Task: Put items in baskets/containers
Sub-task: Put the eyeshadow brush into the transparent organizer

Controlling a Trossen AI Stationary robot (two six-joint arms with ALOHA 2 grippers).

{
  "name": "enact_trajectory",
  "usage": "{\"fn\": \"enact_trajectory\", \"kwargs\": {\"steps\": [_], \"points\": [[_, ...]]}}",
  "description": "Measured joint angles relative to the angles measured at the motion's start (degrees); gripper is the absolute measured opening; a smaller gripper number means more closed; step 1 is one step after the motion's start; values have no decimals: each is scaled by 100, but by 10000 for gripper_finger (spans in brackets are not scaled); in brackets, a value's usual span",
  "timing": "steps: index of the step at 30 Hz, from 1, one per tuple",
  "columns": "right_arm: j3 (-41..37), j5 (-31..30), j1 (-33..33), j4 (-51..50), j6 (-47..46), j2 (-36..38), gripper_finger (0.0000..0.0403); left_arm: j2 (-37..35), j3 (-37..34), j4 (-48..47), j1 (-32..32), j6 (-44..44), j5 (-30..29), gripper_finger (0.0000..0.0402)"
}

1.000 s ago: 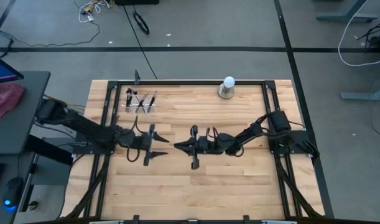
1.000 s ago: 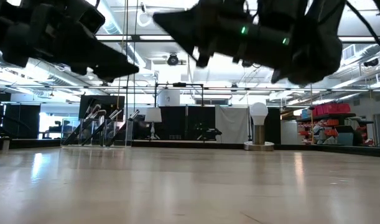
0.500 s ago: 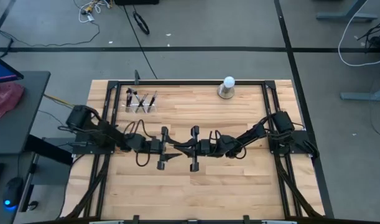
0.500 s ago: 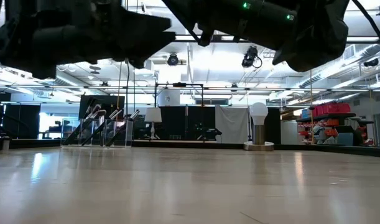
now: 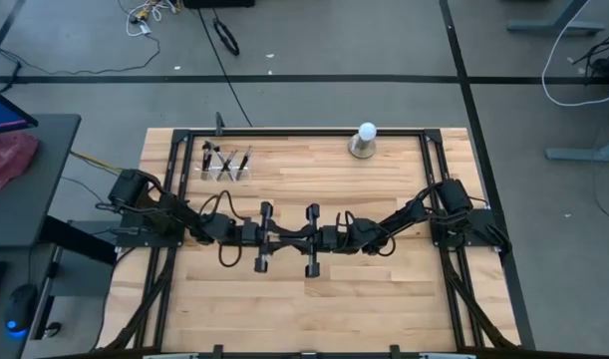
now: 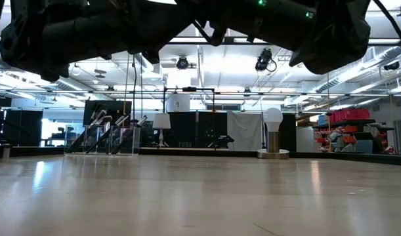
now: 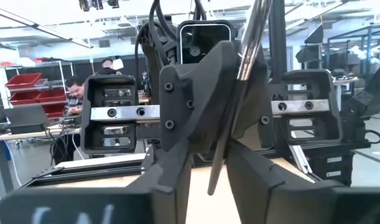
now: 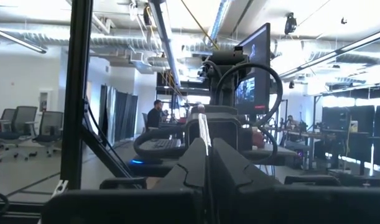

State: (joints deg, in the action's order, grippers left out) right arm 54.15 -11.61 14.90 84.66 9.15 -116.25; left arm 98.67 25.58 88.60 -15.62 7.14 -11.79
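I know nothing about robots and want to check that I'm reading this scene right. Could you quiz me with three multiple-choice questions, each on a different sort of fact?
1. Where on the table does the clear holder stand?
A. In the corner at the high view's upper left
B. In the middle, under the arms
C. Beside the right arm's base

2. What colour is the ball on the round base?
A. Red
B. White
C. Black

3. What state is the right end effector in?
A. Wide open and empty
B. Shut on the ball
C. Shut on a thin brush

Answers:
1 A, the high view shows it in that corner, away from both arms.
2 B, it shows white in both the high and low views.
3 C, both wrist views show the fingers pinching the slim brush.
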Motion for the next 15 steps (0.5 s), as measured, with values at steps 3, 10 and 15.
{"fn": "enact_trajectory", "kwargs": {"steps": [3, 10, 15], "points": [[2, 7, 0, -5, 16, 2, 10, 0, -9, 7, -1, -15, 122, 73], [6, 16, 2, -116, -117, 7, 12, 0, -7, 9, 0, -45, 424, 13], [-3, 17, 8, -315, -208, 13, 25, 0, -9, -81, -1, -141, 409, 12]]}}
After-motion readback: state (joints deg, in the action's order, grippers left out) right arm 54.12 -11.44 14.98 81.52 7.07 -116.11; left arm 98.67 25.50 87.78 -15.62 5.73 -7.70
